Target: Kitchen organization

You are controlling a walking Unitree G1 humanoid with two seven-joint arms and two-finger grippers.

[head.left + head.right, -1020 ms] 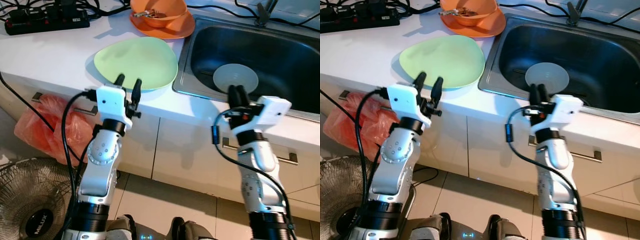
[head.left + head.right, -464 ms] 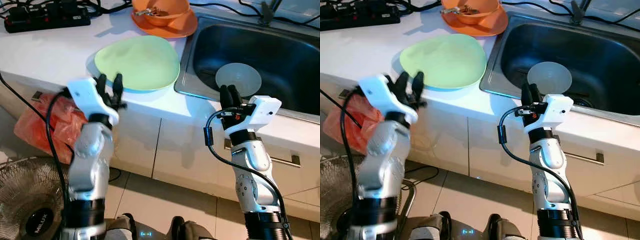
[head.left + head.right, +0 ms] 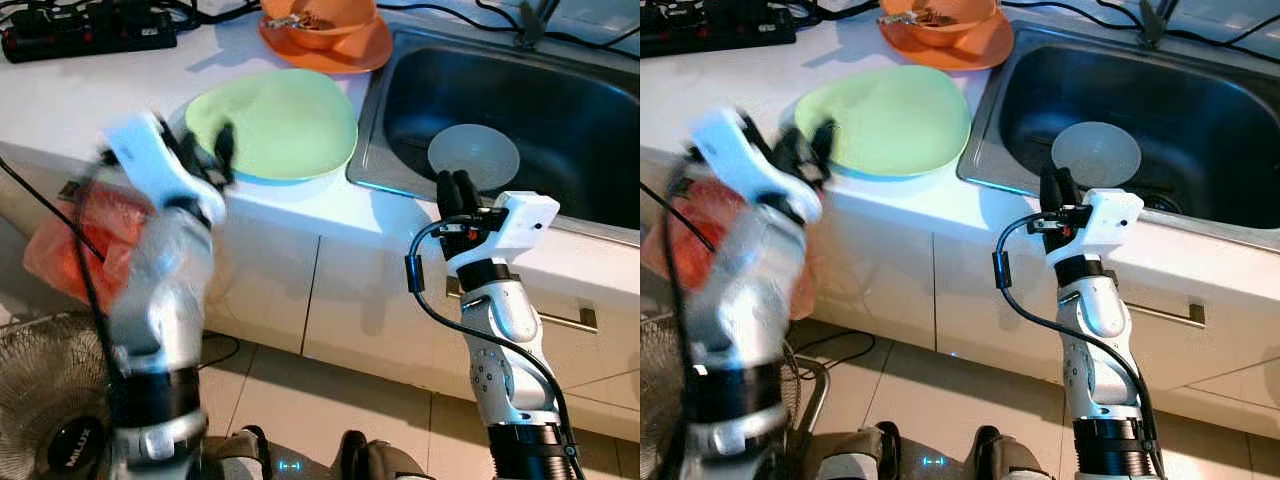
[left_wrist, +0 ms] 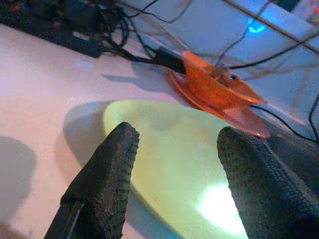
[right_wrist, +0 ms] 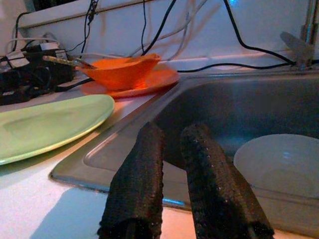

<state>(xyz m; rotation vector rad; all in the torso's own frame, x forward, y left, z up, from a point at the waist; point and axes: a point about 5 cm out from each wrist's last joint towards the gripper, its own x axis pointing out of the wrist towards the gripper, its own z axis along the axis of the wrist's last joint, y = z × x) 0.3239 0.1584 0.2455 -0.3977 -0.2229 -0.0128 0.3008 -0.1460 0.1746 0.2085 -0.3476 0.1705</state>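
Observation:
A pale green plate [image 3: 275,122] lies on the white counter [image 3: 100,100]. Behind it an orange bowl [image 3: 318,18] with a utensil in it sits on an orange plate [image 3: 335,58]. A translucent bowl [image 3: 473,157] rests in the steel sink [image 3: 570,95]. My left gripper [image 3: 208,148], blurred by motion, is open at the green plate's near-left edge; in the left wrist view its fingers [image 4: 107,179] straddle that rim without touching. My right gripper [image 3: 455,190] is shut, empty, over the sink's front rim, pointing at the translucent bowl [image 5: 284,164].
A black power strip [image 3: 90,35] with cables lies at the counter's back left. A red plastic bag [image 3: 65,240] hangs by the cabinet, with a floor fan [image 3: 50,430] below it. A faucet base [image 3: 530,25] stands behind the sink. Cabinet fronts carry a handle [image 3: 565,320].
My left arm has swung left, carrying its open gripper from the plate's front edge to its near-left edge. The right gripper has shifted a little to the left.

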